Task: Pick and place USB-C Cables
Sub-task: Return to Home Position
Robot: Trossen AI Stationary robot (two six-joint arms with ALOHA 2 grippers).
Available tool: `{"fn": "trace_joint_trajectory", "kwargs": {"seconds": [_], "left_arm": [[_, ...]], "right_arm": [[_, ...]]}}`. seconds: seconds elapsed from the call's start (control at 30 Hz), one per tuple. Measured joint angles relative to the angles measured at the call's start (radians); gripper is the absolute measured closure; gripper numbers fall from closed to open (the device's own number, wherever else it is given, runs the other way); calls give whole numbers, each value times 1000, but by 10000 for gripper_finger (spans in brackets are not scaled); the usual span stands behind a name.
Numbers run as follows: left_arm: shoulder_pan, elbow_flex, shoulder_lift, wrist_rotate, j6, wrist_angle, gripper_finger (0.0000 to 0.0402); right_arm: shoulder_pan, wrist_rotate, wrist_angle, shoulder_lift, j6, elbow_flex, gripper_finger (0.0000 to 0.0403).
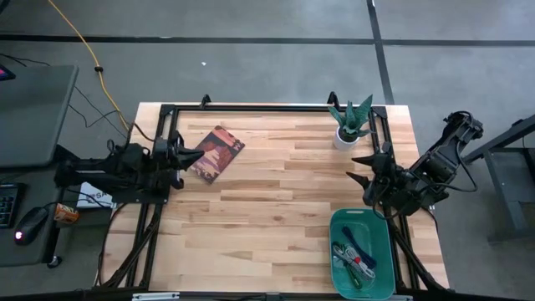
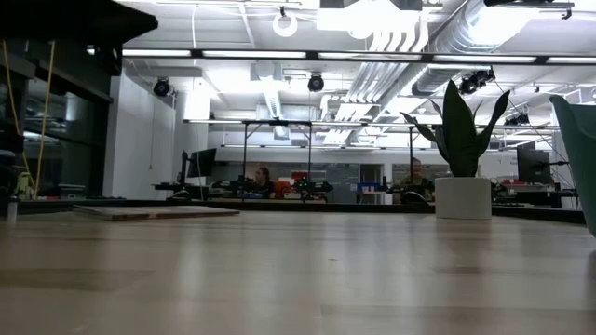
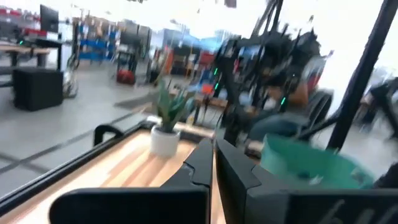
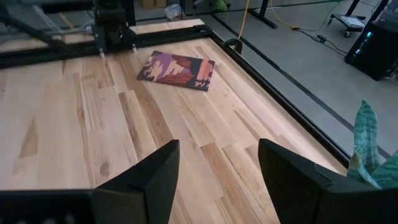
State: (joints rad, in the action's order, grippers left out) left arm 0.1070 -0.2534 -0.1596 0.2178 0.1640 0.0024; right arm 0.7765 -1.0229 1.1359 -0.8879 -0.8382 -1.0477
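Arms sit at opposite edges of the table point(image 1: 276, 209), clear of the open wood, which I judge fits a return to rest with nothing left to fetch. At the left edge, the left gripper point(image 1: 197, 155) points inward with its fingers pressed together and nothing between them, as its wrist view confirms. Just beside its tip lies the brown-red booklet point(image 1: 216, 153), flat on the wood and no part of the job, so there is no reason to touch it. Farther right, near the far edge, stands a potted plant point(image 1: 351, 125) in a white pot. Between plant and bin, the right gripper point(image 1: 354, 166) faces back across the table, jaws half open and empty; it hangs near the bin's far rim, likely because that is where it lets things go. The teal bin point(image 1: 336, 224) sits at the near right corner, and the USB-C cables point(image 1: 354, 255) lie heaped inside it. Green, white-with-red and a dark strand show, though I cannot pick out the silver-grey one for certain from above.
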Motion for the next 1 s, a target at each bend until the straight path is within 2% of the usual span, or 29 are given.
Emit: {"fn": "trace_joint_trajectory", "kwargs": {"seconds": [0.2,0.37,0.7,1.0], "left_arm": [[0,118,95,-8,-10,82,401],[0,241,136,-41,40,190,401],[0,242,156,-79,72,114,401],[-5,242,156,-97,92,116,401]], "right_arm": [[0,-4,-5,0,-42,0,194],[0,14,-14,0,-47,0,194],[0,11,-18,-1,-44,0,194],[0,67,-18,-1,-44,0,194]]}}
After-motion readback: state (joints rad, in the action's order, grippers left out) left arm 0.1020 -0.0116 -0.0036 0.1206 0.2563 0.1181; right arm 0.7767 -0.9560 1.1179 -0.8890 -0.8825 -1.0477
